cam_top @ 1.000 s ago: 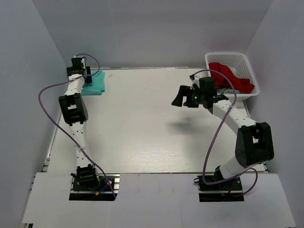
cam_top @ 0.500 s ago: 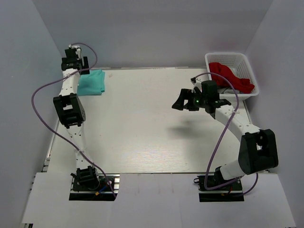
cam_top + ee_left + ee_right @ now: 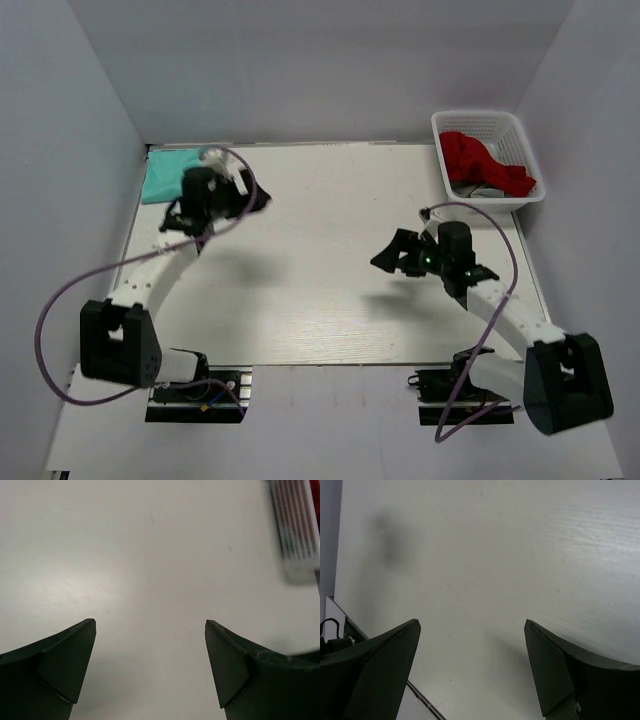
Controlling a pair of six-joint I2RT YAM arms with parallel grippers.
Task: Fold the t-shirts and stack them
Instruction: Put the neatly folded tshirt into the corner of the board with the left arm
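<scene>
A folded turquoise-green t-shirt (image 3: 163, 178) lies flat in the far left corner of the white table (image 3: 310, 300). My left gripper (image 3: 258, 200) is open and empty, just right of the shirt and apart from it. It hangs over bare table in the left wrist view (image 3: 150, 622). My right gripper (image 3: 388, 258) is open and empty above the right middle of the table. Only bare table shows between its fingers in the right wrist view (image 3: 472, 622).
A white plastic basket (image 3: 520, 130) stands at the far right corner with a red cloth (image 3: 480, 160) in it. Its blurred rim shows in the left wrist view (image 3: 297, 530). The table's near edge (image 3: 425, 702) shows in the right wrist view.
My left arm has left the shirt in the far left corner and swung right, toward the table's middle. My right arm has drawn back toward the near side.
</scene>
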